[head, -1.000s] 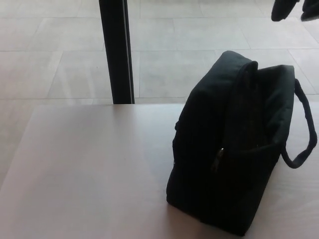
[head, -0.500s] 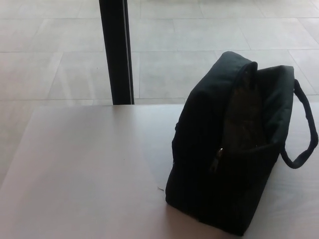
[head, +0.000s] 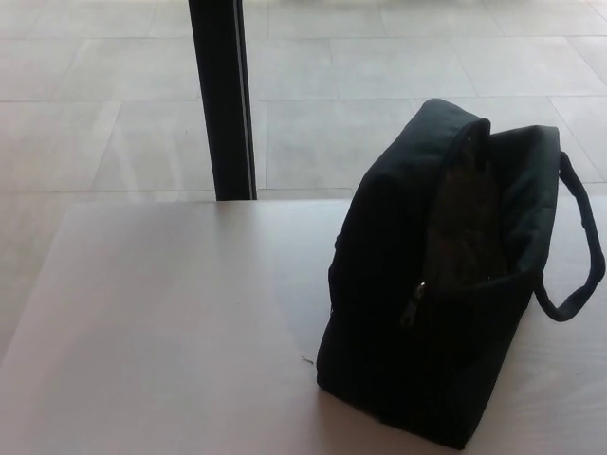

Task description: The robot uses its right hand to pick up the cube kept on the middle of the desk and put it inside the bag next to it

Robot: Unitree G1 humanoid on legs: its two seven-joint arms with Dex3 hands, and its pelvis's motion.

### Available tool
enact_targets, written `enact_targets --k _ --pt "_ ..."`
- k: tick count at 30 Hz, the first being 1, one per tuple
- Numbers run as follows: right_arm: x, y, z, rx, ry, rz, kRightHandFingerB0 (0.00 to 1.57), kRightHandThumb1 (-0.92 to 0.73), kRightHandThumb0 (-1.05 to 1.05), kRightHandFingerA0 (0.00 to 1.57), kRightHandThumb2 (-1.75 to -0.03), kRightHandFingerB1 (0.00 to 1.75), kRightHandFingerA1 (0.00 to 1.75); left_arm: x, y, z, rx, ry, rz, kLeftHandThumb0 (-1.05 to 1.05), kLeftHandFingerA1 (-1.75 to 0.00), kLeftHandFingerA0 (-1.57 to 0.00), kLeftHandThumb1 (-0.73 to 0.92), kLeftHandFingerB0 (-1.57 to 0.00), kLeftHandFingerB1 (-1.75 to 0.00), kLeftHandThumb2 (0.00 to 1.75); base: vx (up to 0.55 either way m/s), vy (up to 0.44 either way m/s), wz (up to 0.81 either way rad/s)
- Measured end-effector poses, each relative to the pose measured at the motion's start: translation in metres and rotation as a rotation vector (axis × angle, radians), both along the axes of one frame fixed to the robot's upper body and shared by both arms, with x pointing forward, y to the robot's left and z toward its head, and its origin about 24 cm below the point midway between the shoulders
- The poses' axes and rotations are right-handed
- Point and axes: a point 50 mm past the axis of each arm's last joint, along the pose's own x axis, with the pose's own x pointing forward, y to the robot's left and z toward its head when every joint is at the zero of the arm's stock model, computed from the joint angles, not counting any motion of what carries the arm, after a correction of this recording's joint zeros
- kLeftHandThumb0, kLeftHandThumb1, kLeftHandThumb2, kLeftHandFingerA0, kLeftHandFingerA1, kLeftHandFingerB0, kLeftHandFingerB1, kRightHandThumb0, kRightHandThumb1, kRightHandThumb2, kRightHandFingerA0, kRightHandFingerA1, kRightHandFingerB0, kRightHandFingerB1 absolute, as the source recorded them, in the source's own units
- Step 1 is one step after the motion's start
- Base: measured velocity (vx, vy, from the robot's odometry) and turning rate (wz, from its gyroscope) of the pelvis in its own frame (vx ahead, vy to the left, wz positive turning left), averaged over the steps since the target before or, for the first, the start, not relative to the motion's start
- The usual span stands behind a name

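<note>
No cube on show: none on the counter [head: 171, 322], and the dark mouth of the bag [head: 408, 313] hides whatever lies inside. The black bag stands at four o'clock, top gaping, strap [head: 586, 275] hanging at three. Neither the right hand nor the left hand is in frame, so their fingers can't be read. My read: either the drop is done, or the cube needs finding first. Pale counter runs to nine o'clock, dark post [head: 223, 95] at eleven, tiled floor [head: 95, 95] beyond.

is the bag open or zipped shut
Open. The bag stands upright on the desk, its top edges spread apart so the dark lining shows. Its contents cannot be told.
</note>
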Motion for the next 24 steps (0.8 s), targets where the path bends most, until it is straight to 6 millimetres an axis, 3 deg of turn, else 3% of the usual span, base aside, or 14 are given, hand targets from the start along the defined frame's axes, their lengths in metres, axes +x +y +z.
enact_targets --k 1,6,7,16,17,18,19,22,23,24 --pt "0.0 -0.002 -0.012 0.013 0.015 -0.006 0.19 -0.6 -0.75 0.26 -0.97 0.44 0.56 0.0 0.0 0.0 0.0 0.0 0.0 -0.59 -0.64 -0.08 0.2 0.0 -0.59 1.02 0.0 0.0 0.0" --pt "0.001 -0.01 -0.069 0.095 0.077 -0.03 0.19 -0.6 -0.73 0.23 -0.95 0.44 0.54 0.0 0.0 0.0 0.0 0.0 -0.002 -0.59 -0.64 -0.09 0.24 0.0 -0.59 1.04 0.0 0.0 0.0" --pt "0.0 -0.011 -0.082 0.115 0.091 -0.036 0.26 -0.76 -0.7 0.27 -0.63 0.29 0.45 0.001 0.0 0.0 0.0 0.0 -0.002 -0.58 -0.64 -0.1 0.23 -0.01 -0.59 1.04 0.0 0.0 0.0" --pt "-0.03 -0.015 -0.208 0.367 0.225 -0.171 0.21 -0.81 -0.72 0.14 -0.64 0.29 0.37 0.002 -0.001 0.0 -0.001 -0.003 -0.003 -0.57 -0.63 -0.08 0.29 0.0 -0.58 1.07 0.0 0.0 0.0" --pt "-0.034 -0.015 -0.219 0.391 0.236 -0.189 0.22 -0.8 -0.73 0.14 -0.65 0.28 0.37 0.002 -0.001 0.0 -0.001 -0.003 -0.003 -0.95 -0.74 -0.24 0.44 -0.1 -0.64 1.12 0.0 0.0 0.0" --pt "-0.04 -0.014 -0.231 0.417 0.247 -0.209 0.22 -0.8 -0.73 0.14 -0.65 0.28 0.37 0.002 -0.001 0.0 -0.001 -0.003 -0.002 -0.95 -0.74 -0.24 0.44 -0.1 -0.64 1.12 0.0 0.0 0.0" --pt "-0.043 -0.013 -0.239 0.433 0.255 -0.224 0.22 -0.79 -0.73 0.14 -0.64 0.28 0.38 0.002 -0.001 0.0 -0.001 -0.003 -0.002 -0.96 -0.79 -0.2 0.51 -0.08 -0.66 0.93 0.0 0.0 0.0" --pt "-0.058 -0.01 -0.266 0.497 0.274 -0.287 0.2 -0.78 -0.76 0.12 -0.64 0.27 0.39 0.002 -0.001 0.0 -0.003 -0.002 -0.001 -0.93 -0.74 -0.21 0.41 -0.09 -0.64 1.08 0.0 0.0 0.0" --pt "-0.063 -0.009 -0.274 0.518 0.278 -0.309 0.0 -0.45 -0.37 0.01 -1.05 0.49 0.52 0.002 0.0 0.0 -0.003 -0.001 0.0 -0.56 -0.62 -0.08 0.3 0.0 -0.57 1.07 0.0 0.0 0.0" --pt "-0.068 -0.008 -0.282 0.534 0.283 -0.33 0.0 -0.45 -0.37 0.01 -1.05 0.49 0.52 0.002 0.0 0.0 -0.003 0.0 0.001 -0.56 -0.62 -0.08 0.3 0.0 -0.57 1.07 0.0 0.0 0.0"
